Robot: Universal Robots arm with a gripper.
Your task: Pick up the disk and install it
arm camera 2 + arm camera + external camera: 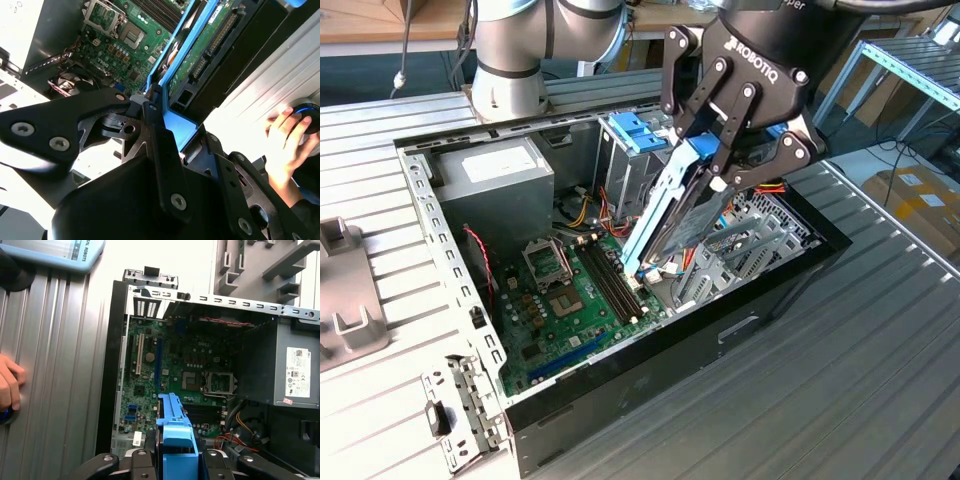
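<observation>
Black gripper [720, 165] links stand closest in the exterior view, and the fingers are closed on the disk [672, 215], holding it by its blue rails. So the disk is in the air, above the open case [620, 380], not yet seated.

Its long axis is steeply tilted: the upper end is between the fingers, and the lower end points down toward the motherboard [570, 300], near the memory slots [610, 280]. The metal drive cage [740, 250] lies just beside the disk's lower half, on the exterior view's right. I judge this is the relation that matters, since the disk hangs at the cage's edge and not inside it.

In the second wrist view a hand [287, 142] rests on a round knob outside the case, well apart from the disk.
</observation>
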